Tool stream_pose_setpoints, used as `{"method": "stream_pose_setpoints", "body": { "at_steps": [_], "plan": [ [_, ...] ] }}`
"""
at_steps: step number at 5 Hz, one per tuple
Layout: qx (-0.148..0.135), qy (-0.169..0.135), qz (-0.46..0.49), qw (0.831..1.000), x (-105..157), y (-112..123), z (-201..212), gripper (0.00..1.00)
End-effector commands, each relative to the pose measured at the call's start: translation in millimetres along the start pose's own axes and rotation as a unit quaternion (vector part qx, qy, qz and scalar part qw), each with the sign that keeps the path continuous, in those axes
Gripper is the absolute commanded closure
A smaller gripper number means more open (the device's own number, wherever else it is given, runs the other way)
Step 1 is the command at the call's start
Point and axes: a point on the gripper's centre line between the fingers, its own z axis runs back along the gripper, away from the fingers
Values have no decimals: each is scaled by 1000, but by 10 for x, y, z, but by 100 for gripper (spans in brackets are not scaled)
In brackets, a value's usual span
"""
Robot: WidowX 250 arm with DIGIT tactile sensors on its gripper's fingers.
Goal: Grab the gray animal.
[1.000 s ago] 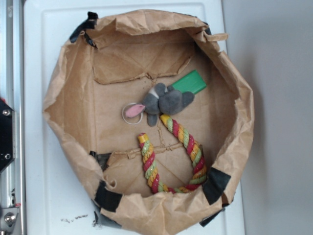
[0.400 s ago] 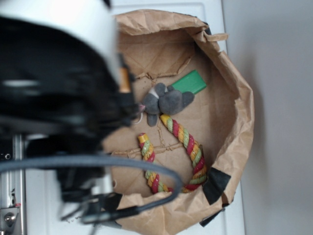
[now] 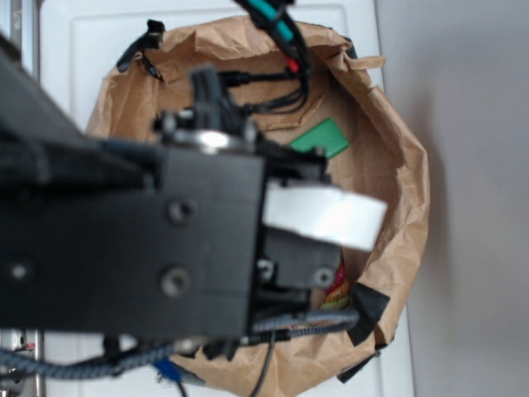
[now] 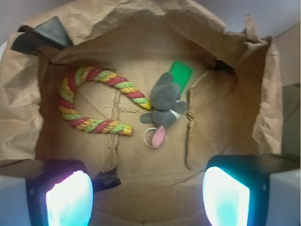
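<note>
A white, smooth counter (image 3: pixel 91 50) carries a crumpled brown paper bag (image 4: pixel 235 113) with rolled-down walls patched by black tape, opened wide (its flat creased floor acts as the tray). On that floor lie a small dark-gray plush animal with a pink ear (image 4: pixel 163 106), a red-yellow-green twisted rope (image 4: pixel 96 101) bent in a U just beside it, and a green flat rectangular piece (image 4: pixel 182 74) touching the plush.

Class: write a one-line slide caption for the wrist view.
Open gripper hovers over paper bag holding gray animal, rope toy and green card.
</note>
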Motion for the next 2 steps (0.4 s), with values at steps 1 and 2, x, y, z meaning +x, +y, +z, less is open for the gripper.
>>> {"method": "stream_pose_setpoints", "body": {
  "at_steps": [1,2],
  "plan": [
    [-1,-20,4,1000,12,18,81,0],
    [-6,-11,42,999,111,59,-224,0]
  ]
}}
